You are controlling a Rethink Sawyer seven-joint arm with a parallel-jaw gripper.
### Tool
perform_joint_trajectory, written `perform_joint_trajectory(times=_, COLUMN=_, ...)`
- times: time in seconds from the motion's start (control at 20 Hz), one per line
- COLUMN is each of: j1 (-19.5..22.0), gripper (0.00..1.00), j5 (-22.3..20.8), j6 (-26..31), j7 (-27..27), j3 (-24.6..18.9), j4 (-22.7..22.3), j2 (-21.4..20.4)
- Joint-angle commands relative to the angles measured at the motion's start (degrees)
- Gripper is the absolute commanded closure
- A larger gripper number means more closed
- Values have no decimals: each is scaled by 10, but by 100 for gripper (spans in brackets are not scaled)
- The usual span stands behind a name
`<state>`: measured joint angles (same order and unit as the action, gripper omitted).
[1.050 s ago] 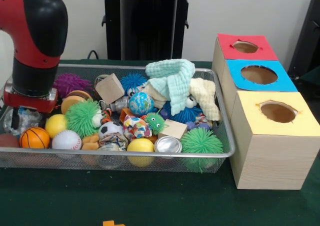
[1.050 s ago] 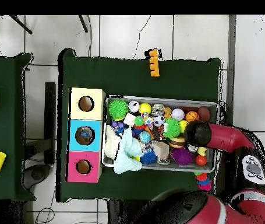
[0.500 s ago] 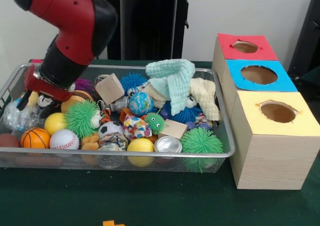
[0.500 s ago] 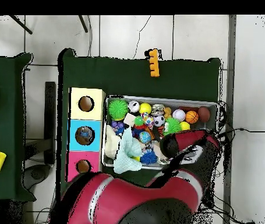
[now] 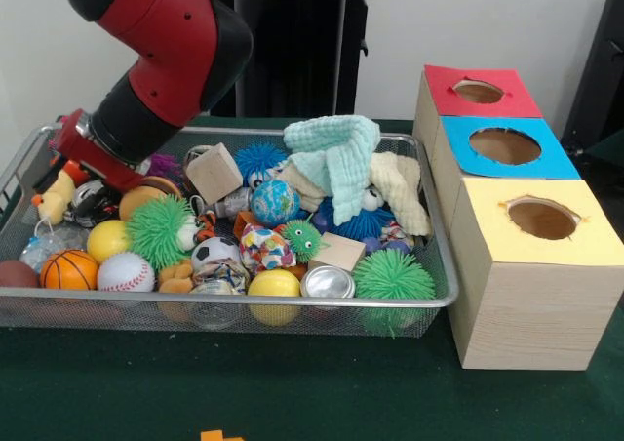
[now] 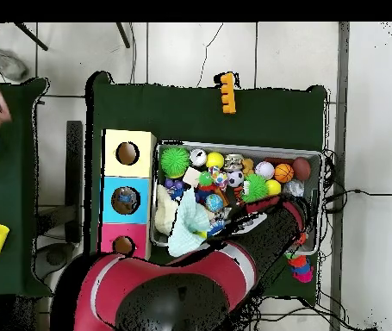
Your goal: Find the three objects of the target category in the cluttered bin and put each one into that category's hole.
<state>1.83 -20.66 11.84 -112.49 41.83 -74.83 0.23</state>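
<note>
The tool (image 5: 60, 189) is seen at the bin's (image 5: 292, 309) left end, open beside what looks like a yellow duck toy (image 5: 54, 197) (partly hidden, so hard to be sure). Balls, cloths (image 5: 336, 158) and spiky toys are piled in the bin. Three boxes with holes (image 5: 542, 217) are lined up beside it on the tabletop (image 5: 322, 392)
</note>
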Motion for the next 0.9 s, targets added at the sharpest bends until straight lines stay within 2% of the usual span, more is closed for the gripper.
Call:
perform_joint_trajectory(times=0.05, j1=15, gripper=0, j5=26, j6=-10, j7=-122, j3=4, j4=-17, j2=30)
perform_joint_trajectory(times=0.25, j1=18, gripper=0, j5=24, j6=-14, j7=-116, j3=-8, j4=-36, j2=15)
perform_joint_trajectory(times=0.35, j1=50, gripper=0, j5=20, j6=-55, j7=-107, j3=-41, j4=-54, j2=-3)
perform_joint_trajectory(times=0.4, j1=91, gripper=0, j5=2, j6=-90, j7=-81, j3=-86, j4=-62, j2=-24)
perform_joint_trajectory(times=0.45, j1=166, gripper=0, j5=-40, j6=-113, j7=-22, j3=-177, j4=-74, j2=-60)
perform_joint_trajectory(times=0.55, j1=334, gripper=0, j5=-134, j6=-86, j7=112, j3=-385, j4=-102, j2=-118)
perform_joint_trajectory(times=0.65, j1=448, gripper=0, j5=-201, j6=-51, j7=185, j3=-528, j4=-120, j2=-129)
perform_joint_trajectory(times=0.75, j1=498, gripper=0, j5=-232, j6=-33, j7=208, j3=-594, j4=-123, j2=-126)
perform_joint_trajectory(times=0.9, j1=537, gripper=0, j5=-255, j6=-14, j7=223, j3=-645, j4=-124, j2=-124)
